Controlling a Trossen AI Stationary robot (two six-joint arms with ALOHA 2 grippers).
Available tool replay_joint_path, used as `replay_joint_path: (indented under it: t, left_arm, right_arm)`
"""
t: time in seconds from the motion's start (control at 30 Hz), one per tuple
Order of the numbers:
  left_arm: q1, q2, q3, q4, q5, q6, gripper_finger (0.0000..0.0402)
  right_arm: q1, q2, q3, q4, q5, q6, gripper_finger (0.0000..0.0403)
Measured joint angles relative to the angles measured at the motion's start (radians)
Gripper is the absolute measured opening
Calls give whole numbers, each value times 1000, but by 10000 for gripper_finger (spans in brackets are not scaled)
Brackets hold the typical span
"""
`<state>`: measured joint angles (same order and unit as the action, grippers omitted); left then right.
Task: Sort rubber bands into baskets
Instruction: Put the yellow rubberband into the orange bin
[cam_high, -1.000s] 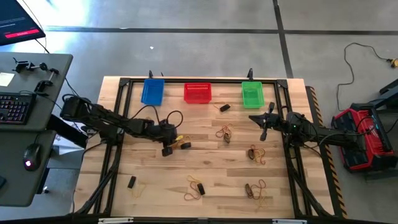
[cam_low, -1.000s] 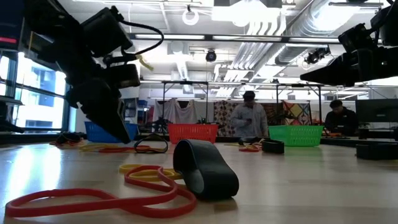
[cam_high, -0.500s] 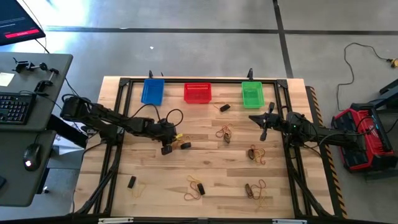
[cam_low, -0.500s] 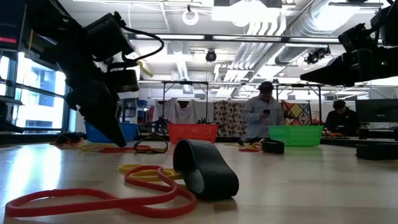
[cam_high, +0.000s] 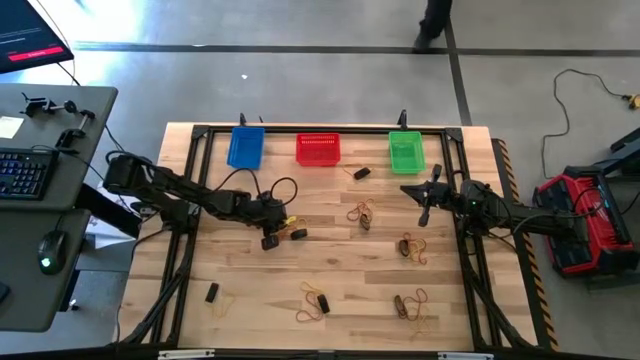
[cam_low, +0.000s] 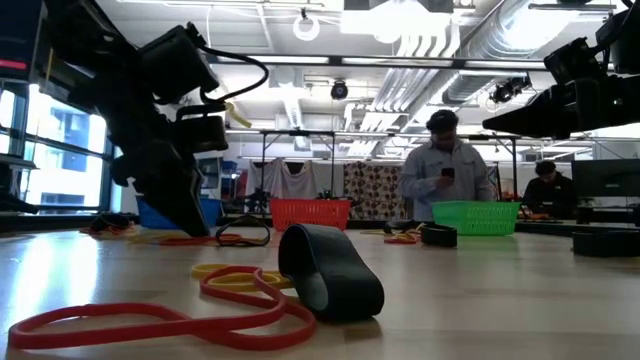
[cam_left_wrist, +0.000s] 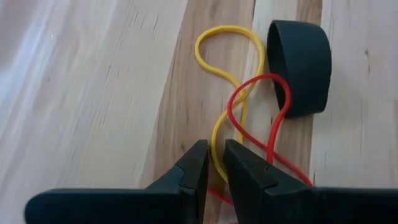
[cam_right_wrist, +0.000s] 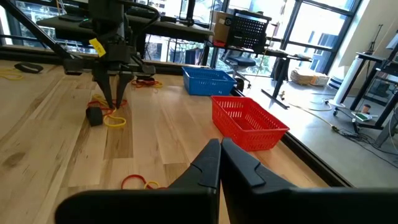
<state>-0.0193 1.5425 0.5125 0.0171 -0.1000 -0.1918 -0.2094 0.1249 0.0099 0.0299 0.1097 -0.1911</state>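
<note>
My left gripper (cam_high: 268, 240) points steeply down at the table's left middle, open by a narrow gap. A strand of a yellow rubber band (cam_left_wrist: 214, 138) lies flat on the wood and runs into that gap. A red band (cam_left_wrist: 231, 112) crosses it and a thick black band (cam_left_wrist: 298, 67) stands on edge just beyond. Along the far edge stand the blue basket (cam_high: 245, 148), the red basket (cam_high: 318, 149) and the green basket (cam_high: 405, 152). My right gripper (cam_high: 421, 205) waits shut and level above the table's right side. My left gripper comes from above, slanting, with one fingertip on either side of the yellow band's strand (cam_left_wrist: 215, 155), which lies on the table. Whether the fingertips (cam_left_wrist: 198, 163) touch the band or the wood, I cannot tell.
More band clusters lie at the middle (cam_high: 361, 213), the right (cam_high: 412, 247) and the near side (cam_high: 314, 303) (cam_high: 410, 305). Single black bands (cam_high: 361, 172) lie at the near left (cam_high: 211, 293) and by the green basket. A person (cam_low: 443, 180) stands in the room behind.
My left gripper has come down a little; my right gripper and the bands stay where they were. A person in the room beyond the far edge has walked across behind the baskets.
</note>
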Motion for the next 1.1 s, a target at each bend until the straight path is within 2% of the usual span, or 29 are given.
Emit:
replay_joint_path:
  t: [0.13,0.33,0.6,0.73,1.1]
  left_arm:
    - [0,-27,-2,-7,-9,36,45]
    - [0,-43,-4,-14,-18,115,4]
    - [10,-44,-4,-14,-9,219,1]
    - [41,-60,-6,-21,-19,200,0]
    - [126,-247,-6,-12,-20,194,0]
  right_arm:
    - [0,0,0,0,0,0,0]
    - [0,0,0,0,0,0,0]
    - [0,0,0,0,0,0,0]
    - [0,0,0,0,0,0,0]
    - [0,0,0,0,0,0,0]
